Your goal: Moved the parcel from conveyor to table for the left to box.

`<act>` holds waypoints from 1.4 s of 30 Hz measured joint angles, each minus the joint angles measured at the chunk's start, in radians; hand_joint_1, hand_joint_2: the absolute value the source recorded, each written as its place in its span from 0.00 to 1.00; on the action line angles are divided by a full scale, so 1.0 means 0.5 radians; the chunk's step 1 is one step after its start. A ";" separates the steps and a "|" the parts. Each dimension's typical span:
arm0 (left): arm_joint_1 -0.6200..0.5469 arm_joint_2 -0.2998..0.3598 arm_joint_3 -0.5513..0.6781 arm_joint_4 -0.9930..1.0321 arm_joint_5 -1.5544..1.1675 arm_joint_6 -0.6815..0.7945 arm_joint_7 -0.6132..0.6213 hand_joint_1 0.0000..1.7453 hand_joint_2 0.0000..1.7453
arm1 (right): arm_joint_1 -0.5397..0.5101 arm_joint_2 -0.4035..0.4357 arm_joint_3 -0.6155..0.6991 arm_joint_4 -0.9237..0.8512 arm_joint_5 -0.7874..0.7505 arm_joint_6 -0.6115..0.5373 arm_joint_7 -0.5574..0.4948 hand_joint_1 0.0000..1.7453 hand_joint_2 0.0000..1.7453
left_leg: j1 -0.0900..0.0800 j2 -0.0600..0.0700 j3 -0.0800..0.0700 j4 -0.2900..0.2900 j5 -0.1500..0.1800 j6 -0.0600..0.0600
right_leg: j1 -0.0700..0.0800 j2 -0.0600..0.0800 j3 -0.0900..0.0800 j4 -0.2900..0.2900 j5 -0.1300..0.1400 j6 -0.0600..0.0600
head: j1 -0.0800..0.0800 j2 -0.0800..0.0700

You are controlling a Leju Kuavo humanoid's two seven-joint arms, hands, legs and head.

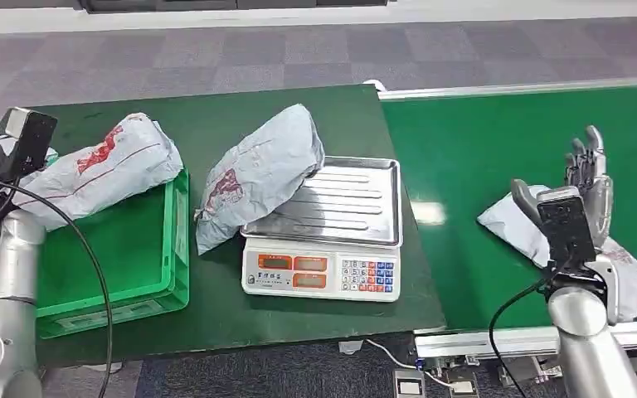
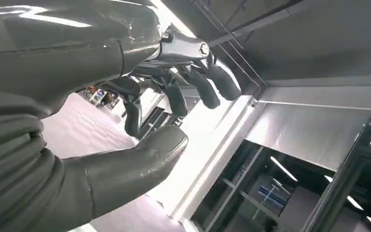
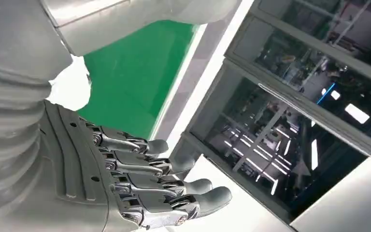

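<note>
Head view: crumpled grey parcel (image 1: 521, 225) on conveyor (image 1: 481, 166).

Red printed marks on two grey parcels (image 1: 259, 172) (image 1: 104, 166), too blurred to read, scale (image 1: 323, 269) displays and keypad at lower centre, no legible figures

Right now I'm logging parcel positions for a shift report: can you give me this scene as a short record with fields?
conveyor parcel: grey parcel lying on the green conveyor belt, partly hidden behind the right hand
right hand: raised above that parcel, fingers apart, holding nothing
scale parcel: grey parcel with red print leaning over the weighing scale
crate parcel: grey parcel resting across the green crate
left hand: fingers half curled, holding nothing
</note>
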 measured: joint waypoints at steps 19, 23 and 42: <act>-0.095 -0.725 -0.916 0.353 1.572 -0.914 -0.581 0.00 1.00 | -0.346 0.104 0.045 0.241 0.124 0.101 -0.016 0.00 1.00 | -0.011 -0.005 -0.005 0.004 0.005 0.017 | -0.011 -0.007 0.005 -0.002 0.009 0.014 | 0.002 0.000; -0.100 -0.739 -0.991 0.390 1.605 -0.914 -0.581 0.00 1.00 | -0.377 0.115 0.058 0.299 0.118 0.095 -0.017 0.00 1.00 | -0.011 -0.001 -0.004 0.003 0.004 0.016 | -0.009 -0.001 0.002 -0.002 0.009 0.014 | 0.002 0.000; -0.238 -0.932 -1.456 0.706 1.321 -1.532 -0.457 0.00 1.00 | -0.419 0.152 0.073 0.396 0.076 0.047 -0.063 0.00 1.00 | -0.011 -0.009 -0.007 0.004 0.003 0.016 | -0.011 -0.012 0.004 -0.002 0.006 0.014 | 0.002 0.000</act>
